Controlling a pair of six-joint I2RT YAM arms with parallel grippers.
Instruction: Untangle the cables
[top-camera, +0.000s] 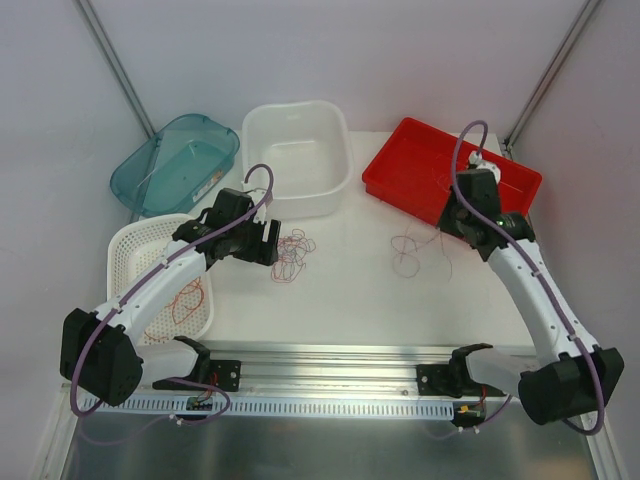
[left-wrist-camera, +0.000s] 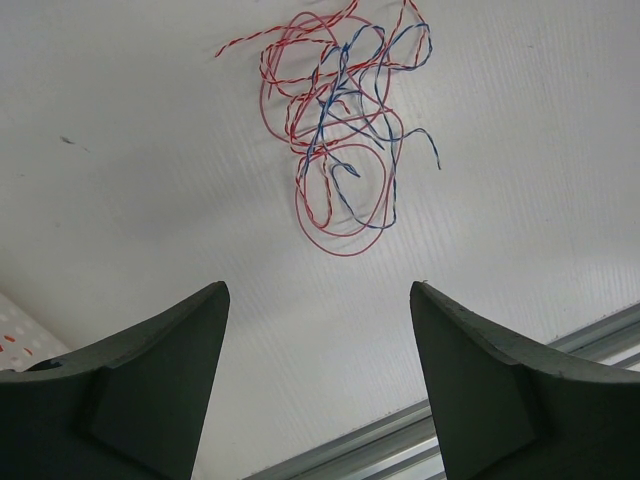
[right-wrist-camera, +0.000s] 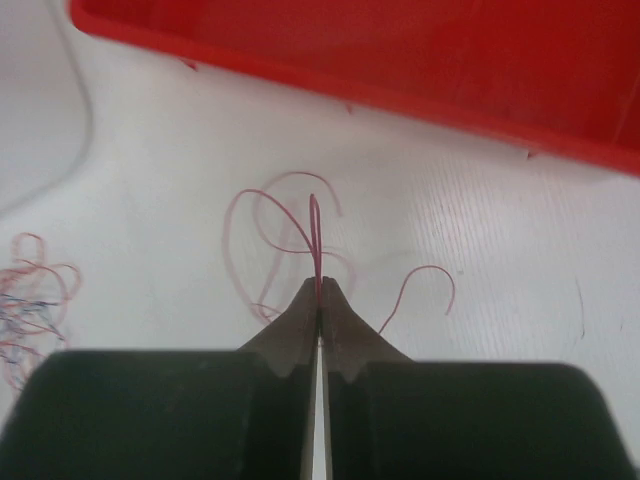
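A tangle of thin red and blue cables (left-wrist-camera: 340, 130) lies on the white table, seen in the top view as a small knot (top-camera: 292, 255) left of centre. My left gripper (left-wrist-camera: 318, 285) hovers just short of it, open, with nothing between its dark fingers (left-wrist-camera: 170, 380); from above, the left gripper (top-camera: 271, 244) sits at the tangle's left side. A separate thin red cable (right-wrist-camera: 268, 228) loops on the table in front of the red tray. My right gripper (right-wrist-camera: 320, 285) is shut on a strand of it, and from above this right gripper (top-camera: 447, 223) is beside the cable's loops (top-camera: 408, 250).
A red tray (top-camera: 400, 165) stands at the back right and shows close behind the cable in the right wrist view (right-wrist-camera: 400, 60). A white tub (top-camera: 330, 165) and a teal bin (top-camera: 135, 175) stand at the back. A white basket (top-camera: 130, 250) at the left holds red wires (top-camera: 186, 300).
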